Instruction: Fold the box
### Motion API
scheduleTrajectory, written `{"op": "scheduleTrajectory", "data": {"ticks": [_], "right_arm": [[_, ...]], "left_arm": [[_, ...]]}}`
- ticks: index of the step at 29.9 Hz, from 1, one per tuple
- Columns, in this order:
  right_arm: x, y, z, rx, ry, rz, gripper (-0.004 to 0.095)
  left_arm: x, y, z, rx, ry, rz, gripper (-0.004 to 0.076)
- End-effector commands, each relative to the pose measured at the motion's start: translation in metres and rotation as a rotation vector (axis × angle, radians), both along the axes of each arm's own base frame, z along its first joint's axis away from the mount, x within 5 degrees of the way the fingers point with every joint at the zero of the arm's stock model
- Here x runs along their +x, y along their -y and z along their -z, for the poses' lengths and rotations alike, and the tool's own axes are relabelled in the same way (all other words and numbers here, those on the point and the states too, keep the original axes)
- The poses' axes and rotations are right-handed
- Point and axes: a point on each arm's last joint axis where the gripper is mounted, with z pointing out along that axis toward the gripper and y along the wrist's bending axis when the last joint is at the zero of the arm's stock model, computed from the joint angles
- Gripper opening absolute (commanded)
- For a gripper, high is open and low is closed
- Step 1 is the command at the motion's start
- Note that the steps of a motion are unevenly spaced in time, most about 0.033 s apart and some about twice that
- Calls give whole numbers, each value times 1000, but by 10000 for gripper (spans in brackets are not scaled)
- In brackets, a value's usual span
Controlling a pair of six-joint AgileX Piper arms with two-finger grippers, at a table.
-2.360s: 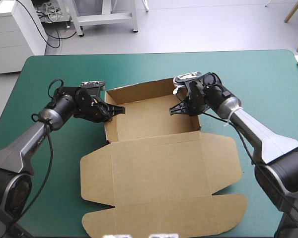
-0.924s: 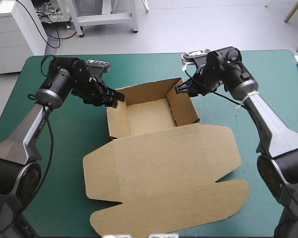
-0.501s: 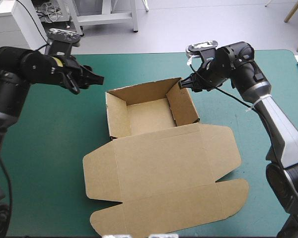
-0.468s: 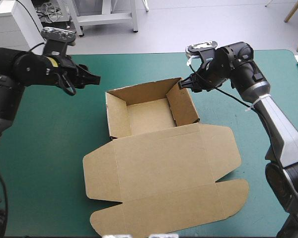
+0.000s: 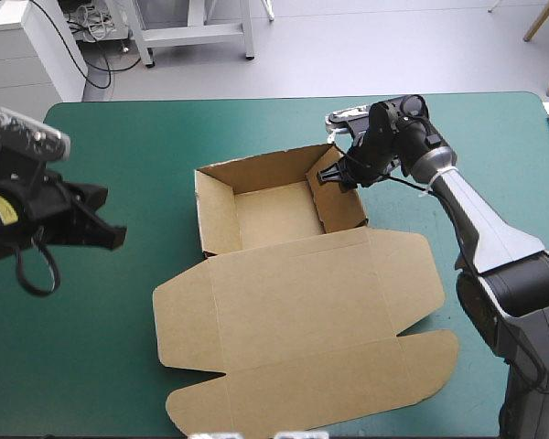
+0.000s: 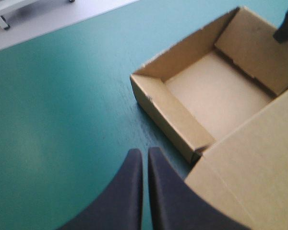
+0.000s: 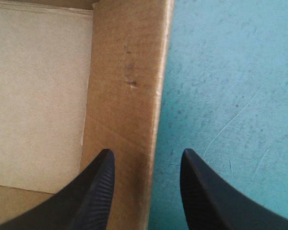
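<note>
Brown box [image 5: 297, 302] near mid-bench, as an open tray with walls raised and the lid [image 5: 302, 315] flat on the teal-green cover [image 5: 119, 366], spread toward the near edge. Right claw [image 7: 147, 152]: open, holding nothing, astride the tray's right wall [image 5: 340, 197] toward its far end, with one black finger over the wall's inner face, the other outside over bare cover, and the wall's rim between them. Long axis of that wall from far edge to near edge, in line with the fingers and so crosswise to their closing direction; judged well placed for a pinch or a press on that wall. Left claw [image 6: 145, 152]: all but shut to a pointed arch, holding nothing, raised and well apart from the box, out toward the bench's left edge, pointing toward the tray's left wall [image 6: 170, 120]. Right arm clearly the nearer. Surface flat and matte; bare cover around the tray on its left, far and right sides; near side taken up by the lid, hence judged short of room for an approach.
</note>
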Motion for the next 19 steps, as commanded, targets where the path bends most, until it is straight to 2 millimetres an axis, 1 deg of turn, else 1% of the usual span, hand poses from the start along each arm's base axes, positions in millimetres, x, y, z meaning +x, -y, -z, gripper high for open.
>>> {"op": "scheduleTrajectory", "data": {"ticks": [1,2,4,5,7,9,10,11,12,14,16,17,19], "right_arm": [[1,2,-18,30,76,-1,402],[2,1,-16,28,71,-1,402],[5,0,-11,30,62,-1,402],[6,-1,-8,38,55,-1,402],[8,-3,-5,55,51,0,401],[9,-4,-2,54,46,0,393],[9,-4,-2,54,46,0,368],[9,-4,-1,51,43,0,338],[10,-4,0,48,42,0,288],[10,-4,0,45,39,0,152],[10,-3,0,40,40,0,14],[10,-3,0,35,42,0,-18],[10,-2,1,21,42,0,-21]], "left_arm": [[-33,-9,23,-1,-10,13,-8],[-37,-10,34,-1,-19,11,-8],[-52,-15,56,-10,-3,9,-8],[-61,-17,64,-30,18,4,-8],[-75,-21,88,-63,36,-9,-8],[-86,-24,108,-90,48,-22,-8],[-94,-26,122,-100,58,-21,-8],[-99,-27,130,-109,64,-19,-8],[-104,-28,141,-118,68,-18,-8],[-115,-31,159,-141,80,-25,-8],[-123,-35,173,-168,87,-49,-8],[-126,-35,177,-170,95,-48,-8],[-133,-37,184,-185,114,-52,-8]]}}
